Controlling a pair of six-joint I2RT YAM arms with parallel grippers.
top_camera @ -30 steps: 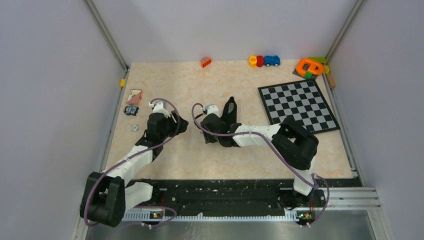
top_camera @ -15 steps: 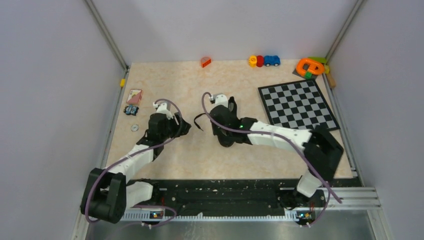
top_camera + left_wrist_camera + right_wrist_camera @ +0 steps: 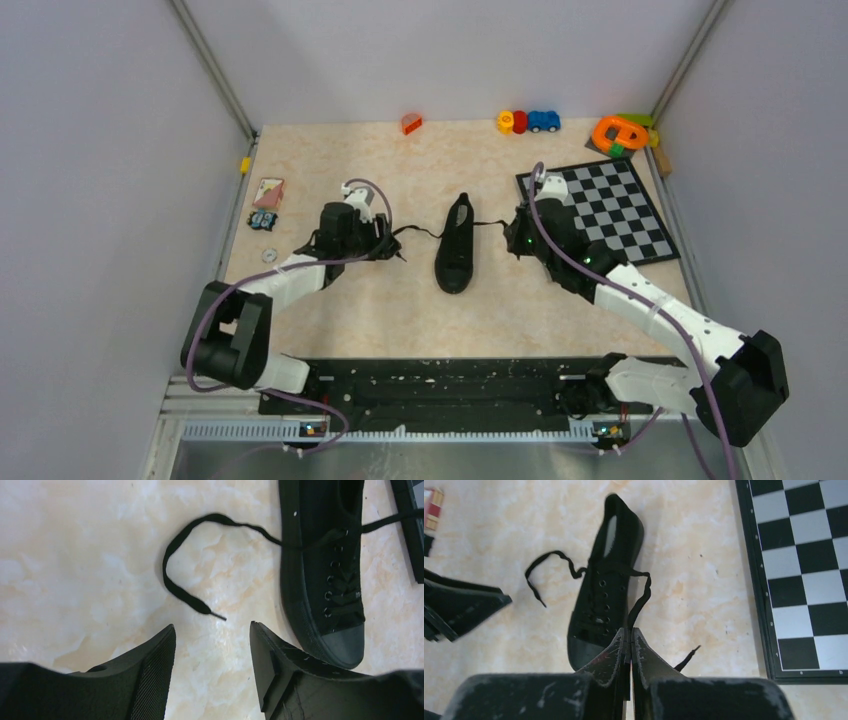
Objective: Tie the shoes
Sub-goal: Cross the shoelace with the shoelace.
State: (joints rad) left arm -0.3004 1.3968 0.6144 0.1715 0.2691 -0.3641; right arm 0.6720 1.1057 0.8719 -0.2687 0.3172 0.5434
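Note:
The black sneaker (image 3: 457,255) lies at the table's middle, toe toward me, its laces untied. My left gripper (image 3: 386,246) is open and empty just left of it. In the left wrist view the left lace (image 3: 186,562) lies in a loose loop on the table ahead of the open gripper (image 3: 212,635), beside the sneaker (image 3: 320,555). My right gripper (image 3: 513,236) is right of the sneaker, shut on the right lace (image 3: 489,224). In the right wrist view that lace (image 3: 640,596) runs from the sneaker (image 3: 606,580) into the closed gripper (image 3: 630,631), and its tip (image 3: 687,659) sticks out to the right.
A chessboard (image 3: 597,210) lies right of the right gripper. Small toys (image 3: 528,122), an orange block (image 3: 411,124) and an orange ring toy (image 3: 620,133) stand along the back edge. A card (image 3: 268,192) and small parts (image 3: 263,221) lie at the left edge.
The right arm has moved off the sneaker. The right gripper went right, drawing the right lace out. The left gripper moved up to the shoe's left, with its lace on the table.

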